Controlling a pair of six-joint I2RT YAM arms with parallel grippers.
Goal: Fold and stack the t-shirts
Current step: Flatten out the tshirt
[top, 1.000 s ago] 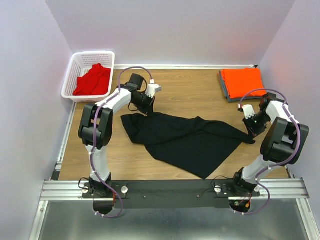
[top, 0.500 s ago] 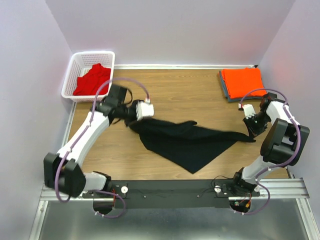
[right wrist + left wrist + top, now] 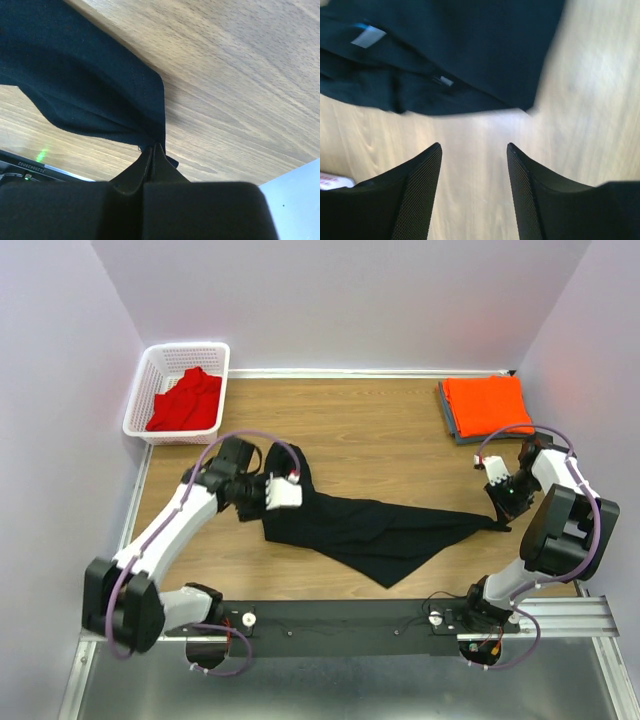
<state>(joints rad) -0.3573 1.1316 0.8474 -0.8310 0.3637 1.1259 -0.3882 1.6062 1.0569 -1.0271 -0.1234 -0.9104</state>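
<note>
1. The black shirt [image 3: 370, 535] lies crumpled across the near middle of the table [image 3: 380, 430]. It forms a long, uneven shape running from the left arm to the right arm.
2. Its left end is bunched into folds. Its right end tapers to a thin point, and a loose flap points toward the arm bases.
3. The left gripper [image 3: 290, 488] is held above the shirt's bunched left end.
4. In the left wrist view this gripper [image 3: 474, 150] stands wide with nothing between its fingers [image 3: 420, 185]. Only bare wood shows in the gap.
5. In that view the shirt's hem [image 3: 445, 50] lies just beyond the fingertips and apart from them. A pale label [image 3: 367, 36] and a smaller tag [image 3: 442, 81] show on the cloth.
6. The right gripper [image 3: 505, 502] is at the shirt's far right tip, close to the table's right edge.
7. The right wrist view shows this gripper [image 3: 152, 150] pinched tight on a corner of the black cloth [image 3: 75, 75]. The cloth fans out from the pinch over the wood.
8. The orange shirt [image 3: 485, 405] lies folded flat in the far right corner, well apart from the black one. A grey edge [image 3: 446, 418] shows under it, and I cannot tell what that is.
9. The red shirt [image 3: 187, 400] is heaped loosely inside the white basket [image 3: 190, 346] in the far left corner.
</note>
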